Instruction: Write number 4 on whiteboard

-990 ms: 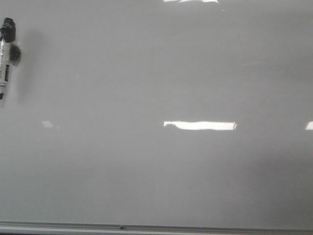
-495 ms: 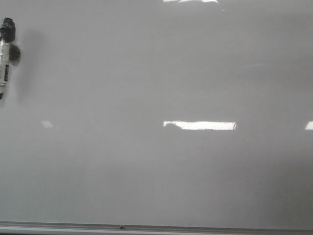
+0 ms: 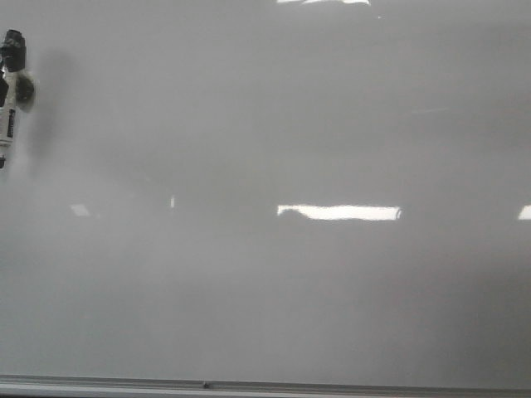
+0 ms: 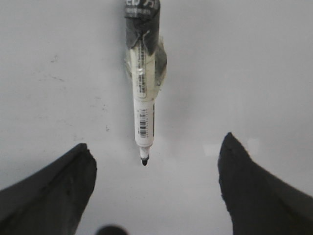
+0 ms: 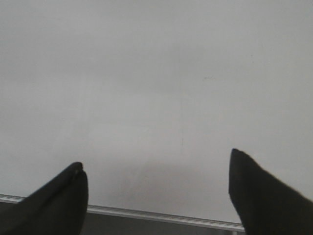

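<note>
The whiteboard (image 3: 332, 124) fills the front view, glossy and pale grey; no number 4 shows on it. A white marker (image 3: 7, 124) with a black top hangs against it at the far left edge. In the left wrist view the marker (image 4: 144, 112) lies on the board (image 4: 244, 73), its black tip uncapped. My left gripper (image 4: 155, 141) is open and empty, its jaws wide on either side of the tip, not touching it. My right gripper (image 5: 156, 157) is open and empty over the board (image 5: 146, 73). Only the dark tip of a left gripper finger shows in the front view, at the far left edge.
The board's thin metal-grey lower frame edge (image 3: 332, 386) runs along the bottom of the front view and shows by my right gripper (image 5: 161, 215). Bright white light reflections (image 3: 338, 212) lie on the board. Clear tape wraps the marker's upper barrel (image 4: 146, 58).
A broad faint shadow has spread over the left and middle of the board, and a small bright glint has appeared left of centre. The marker has hardly moved.
</note>
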Robot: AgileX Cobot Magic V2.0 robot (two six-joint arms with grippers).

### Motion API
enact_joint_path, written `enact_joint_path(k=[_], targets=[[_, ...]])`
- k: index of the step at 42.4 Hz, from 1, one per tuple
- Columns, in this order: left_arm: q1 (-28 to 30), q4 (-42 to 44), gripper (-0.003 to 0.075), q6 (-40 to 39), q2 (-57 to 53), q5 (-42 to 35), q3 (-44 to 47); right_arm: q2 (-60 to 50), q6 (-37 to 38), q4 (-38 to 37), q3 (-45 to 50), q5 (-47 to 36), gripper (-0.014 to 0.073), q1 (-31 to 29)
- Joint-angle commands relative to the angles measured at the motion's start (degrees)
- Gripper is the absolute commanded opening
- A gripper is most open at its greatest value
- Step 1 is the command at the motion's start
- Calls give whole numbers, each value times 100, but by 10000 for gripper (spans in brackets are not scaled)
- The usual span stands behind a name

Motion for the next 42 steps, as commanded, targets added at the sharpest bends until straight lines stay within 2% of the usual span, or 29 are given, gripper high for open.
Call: enact_joint_path(k=[1,11,29,33,42], targets=[[-40,-63,510,-9,134,-795,-210,12,-51,29,-177,-352,610,-13],[-40,-63,510,-9,675,-1422,-223,12,-51,24,-177,-355,610,-13],[-40,-63,504,-9,1351,-1356,-646,12,-51,24,-177,-349,610,-13],[-40,-63,442,-9,1404,-1288,-724,12,-51,24,-177,-349,610,-13],[-40,-63,216,-9,1451,-1288,-723,12,-51,24,-177,-356,610,-13]])
